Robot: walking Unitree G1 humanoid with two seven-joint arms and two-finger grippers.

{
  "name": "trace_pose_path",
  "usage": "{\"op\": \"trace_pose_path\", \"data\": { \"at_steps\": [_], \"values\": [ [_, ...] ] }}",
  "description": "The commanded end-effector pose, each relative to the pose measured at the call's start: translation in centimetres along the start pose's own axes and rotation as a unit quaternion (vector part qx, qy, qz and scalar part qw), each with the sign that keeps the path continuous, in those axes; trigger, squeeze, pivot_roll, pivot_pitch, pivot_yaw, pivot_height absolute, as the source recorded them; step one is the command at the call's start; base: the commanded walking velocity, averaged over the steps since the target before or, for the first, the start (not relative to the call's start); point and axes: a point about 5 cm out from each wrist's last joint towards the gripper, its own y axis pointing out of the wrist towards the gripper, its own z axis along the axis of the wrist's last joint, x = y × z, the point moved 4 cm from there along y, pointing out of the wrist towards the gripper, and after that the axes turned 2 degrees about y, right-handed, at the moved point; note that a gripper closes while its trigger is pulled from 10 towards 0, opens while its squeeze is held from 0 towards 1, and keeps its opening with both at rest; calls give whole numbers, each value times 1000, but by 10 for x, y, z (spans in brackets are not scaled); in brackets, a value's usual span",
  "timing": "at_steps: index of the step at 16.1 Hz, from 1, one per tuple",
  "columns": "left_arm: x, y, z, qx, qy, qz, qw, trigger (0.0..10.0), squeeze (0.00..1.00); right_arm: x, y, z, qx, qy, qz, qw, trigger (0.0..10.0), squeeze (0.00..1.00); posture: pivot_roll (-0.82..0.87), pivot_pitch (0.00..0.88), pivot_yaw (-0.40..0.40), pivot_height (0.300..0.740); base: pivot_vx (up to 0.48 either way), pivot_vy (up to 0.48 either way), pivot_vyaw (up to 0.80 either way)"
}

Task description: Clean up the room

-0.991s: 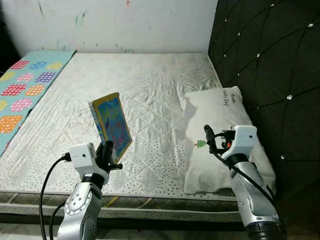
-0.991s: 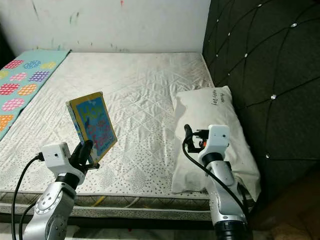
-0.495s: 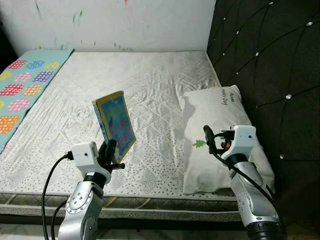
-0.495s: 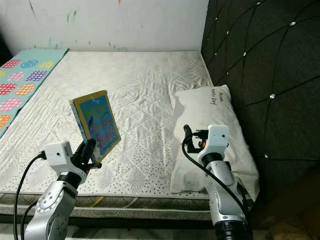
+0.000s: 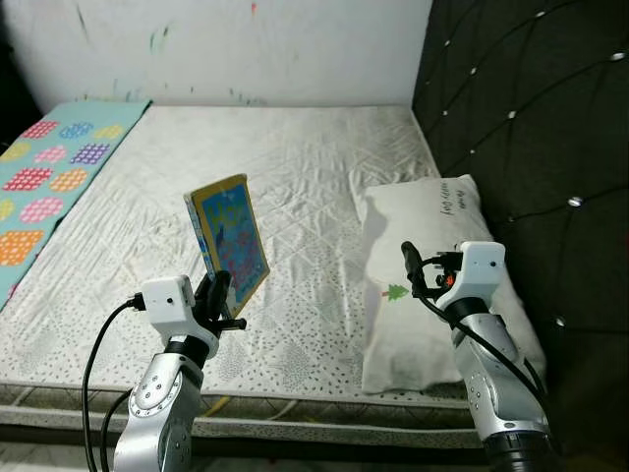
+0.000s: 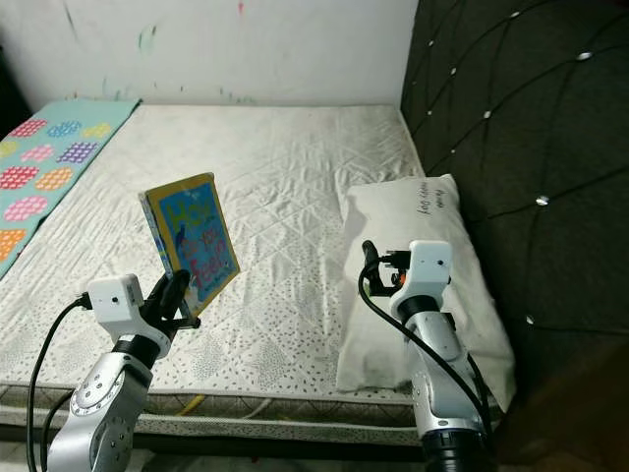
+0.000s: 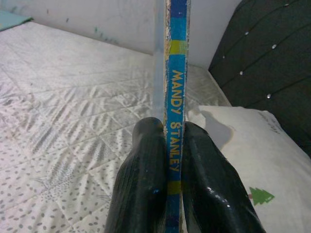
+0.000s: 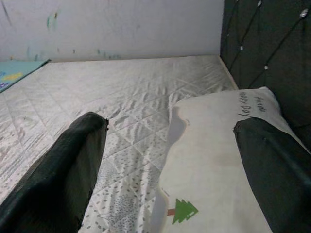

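Note:
A thin picture book with a blue cover and yellow border stands upright and tilted above the front of the bed. My left gripper is shut on its lower edge. In the left wrist view the blue spine reads MANDY STANLEY between the two black fingers. My right gripper is open and holds nothing. It hovers over the near end of a white pillow, beside a small green tree print.
A white quilted mattress spans the bed. A teal blanket with coloured spots lies along its left side. A dark tufted headboard rises on the right and a white marked wall stands behind.
The head camera has shifted slightly. The book in my left gripper sits a little more upright than a second ago. My right gripper has kept its place.

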Motion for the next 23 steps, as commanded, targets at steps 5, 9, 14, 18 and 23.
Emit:
{"op": "trace_pose_path", "data": {
  "at_steps": [5,9,14,18,23],
  "values": [
    [3,4,12,25,11,-9,1000,10000,0,-1,4,3,3,-4,-1,1000,10000,0,-69,1,42,740,128,0,0],
    [3,4,12,25,7,-12,1000,10000,0,2,6,5,6,-6,-3,1000,10000,0,-68,0,39,740,62,0,0],
    [4,4,12,25,9,-19,999,10000,0,3,7,5,7,-8,-7,1000,10000,0,-69,0,44,740,277,0,0],
    [4,4,12,23,10,-17,1000,10000,0,5,6,4,7,-9,-10,1000,10000,0,-71,1,45,740,335,0,0],
    [2,4,10,21,9,-10,1000,10000,0,8,6,5,7,-13,-14,1000,10000,0,-71,1,45,740,150,0,0]
  ]
}}
